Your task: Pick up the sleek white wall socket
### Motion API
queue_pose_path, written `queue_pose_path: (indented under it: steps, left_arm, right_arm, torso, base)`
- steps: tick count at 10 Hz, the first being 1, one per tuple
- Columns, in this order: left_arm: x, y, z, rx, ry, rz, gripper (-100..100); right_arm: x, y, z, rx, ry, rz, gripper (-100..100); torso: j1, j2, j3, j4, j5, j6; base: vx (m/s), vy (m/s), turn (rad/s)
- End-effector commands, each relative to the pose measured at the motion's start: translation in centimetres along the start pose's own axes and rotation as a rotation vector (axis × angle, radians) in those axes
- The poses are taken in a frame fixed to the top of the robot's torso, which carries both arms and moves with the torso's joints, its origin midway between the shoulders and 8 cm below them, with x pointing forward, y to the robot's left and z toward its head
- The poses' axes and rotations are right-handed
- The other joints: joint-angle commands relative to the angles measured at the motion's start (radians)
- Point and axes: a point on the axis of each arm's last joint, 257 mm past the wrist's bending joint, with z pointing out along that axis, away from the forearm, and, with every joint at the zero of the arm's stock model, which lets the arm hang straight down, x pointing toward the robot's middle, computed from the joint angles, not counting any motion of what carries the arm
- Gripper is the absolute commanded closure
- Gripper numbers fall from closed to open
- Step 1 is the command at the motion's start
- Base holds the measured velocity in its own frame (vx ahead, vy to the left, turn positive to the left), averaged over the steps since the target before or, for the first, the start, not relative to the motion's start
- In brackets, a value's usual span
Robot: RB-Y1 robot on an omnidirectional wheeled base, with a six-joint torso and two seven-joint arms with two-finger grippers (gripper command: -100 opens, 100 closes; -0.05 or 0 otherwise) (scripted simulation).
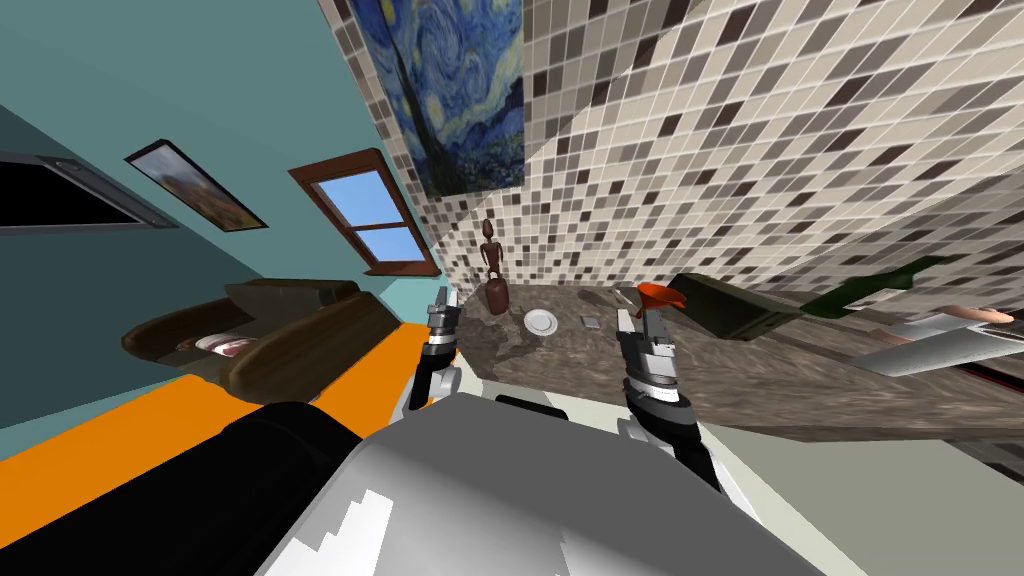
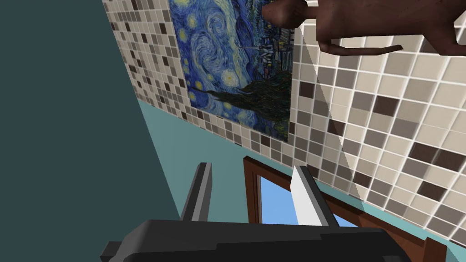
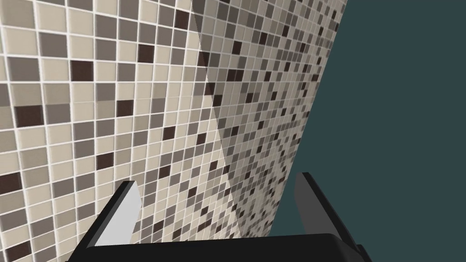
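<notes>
Nothing's held yet: your left and right jaws hang released over the worktop [image 1: 800,390], socket [image 1: 590,322] untouched mid-worktop, reach and grasp remaining.

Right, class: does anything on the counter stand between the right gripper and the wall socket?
Nothing visible does. The small flat light grey square, taken for the socket, lies on the counter just beside the open right gripper. The orange funnel sits on the gripper's other side.

I'm seeing a brown figurine [image 1: 491,262] upright at the back of the stone counter [image 1: 545,368], a white plate [image 1: 540,321] near it, an orange funnel [image 1: 660,296] farther along.
</notes>
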Motion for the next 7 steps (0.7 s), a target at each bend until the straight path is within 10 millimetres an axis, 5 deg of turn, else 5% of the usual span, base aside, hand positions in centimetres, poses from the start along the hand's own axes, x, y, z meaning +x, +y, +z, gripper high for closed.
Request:
queue_pose_path:
  steps: [1,4,7]
  left_arm:
    - [0.0,0.0,0.0,0.000,0.000,0.000,0]
    - [0.0,0.0,0.0,0.000,0.000,0.000,0]
    - [0.0,0.0,0.0,0.000,0.000,0.000,0]
  right_arm:
    - [1.6,-0.5,-1.2,0.009,0.071,-0.015,-100]
    - [3.7,-1.9,-3.4,0.040,0.171,-0.039,-100]
    - [6.4,-5.2,-8.3,0.119,0.346,-0.089,-100]
  torso:
    - [0.000,0.000,0.000,0.000,0.000,0.000]
    - [-0.003,-0.001,-0.001,0.000,0.000,0.000]
    - [-0.003,-0.005,-0.003,-0.001,-0.001,0.000]
  base:
    - [-0.197,0.125,0.006]
    - [-0.144,0.057,0.034]
    - [-0.130,0.059,0.110]
